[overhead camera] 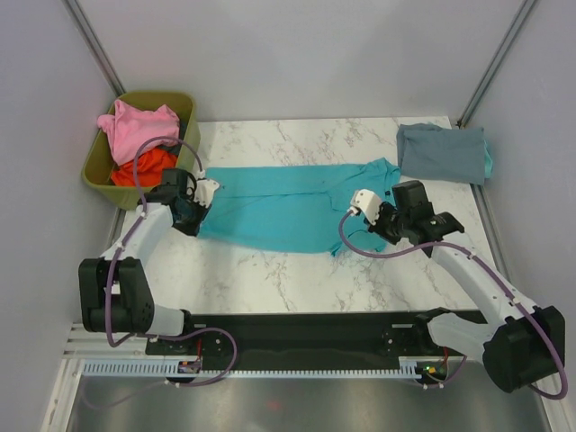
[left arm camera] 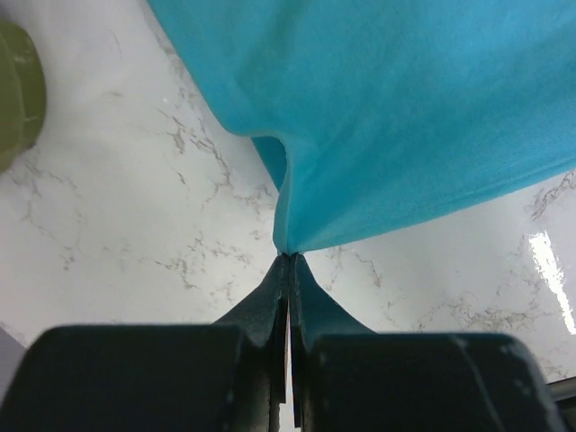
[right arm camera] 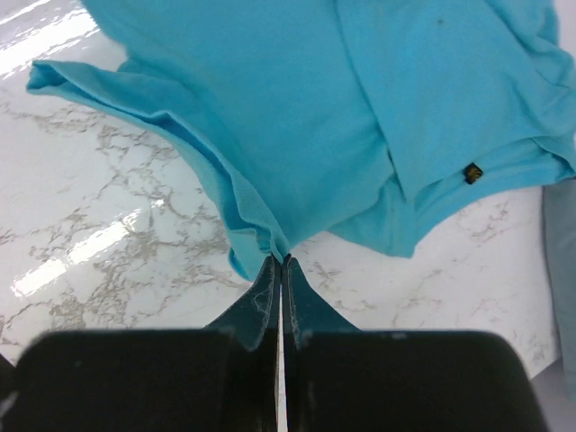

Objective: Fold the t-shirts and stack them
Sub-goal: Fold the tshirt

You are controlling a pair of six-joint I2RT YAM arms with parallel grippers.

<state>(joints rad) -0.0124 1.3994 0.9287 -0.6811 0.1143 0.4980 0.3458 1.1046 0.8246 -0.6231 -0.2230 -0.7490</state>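
Observation:
A bright teal t-shirt (overhead camera: 288, 205) lies spread across the middle of the marble table. My left gripper (overhead camera: 198, 219) is shut on its near left corner (left arm camera: 290, 241). My right gripper (overhead camera: 353, 227) is shut on its near right edge (right arm camera: 274, 241), where the cloth bunches at the fingertips. A folded grey-blue t-shirt (overhead camera: 443, 151) rests at the back right. A pink t-shirt (overhead camera: 137, 128) and an orange-red t-shirt (overhead camera: 142, 166) are heaped in the olive-green bin (overhead camera: 99, 171) at the back left.
The bin's rim (left arm camera: 16, 90) shows at the left of the left wrist view. Grey walls and metal posts close in the table on both sides. The grey-blue shirt's edge (right arm camera: 563, 270) shows at the right of the right wrist view.

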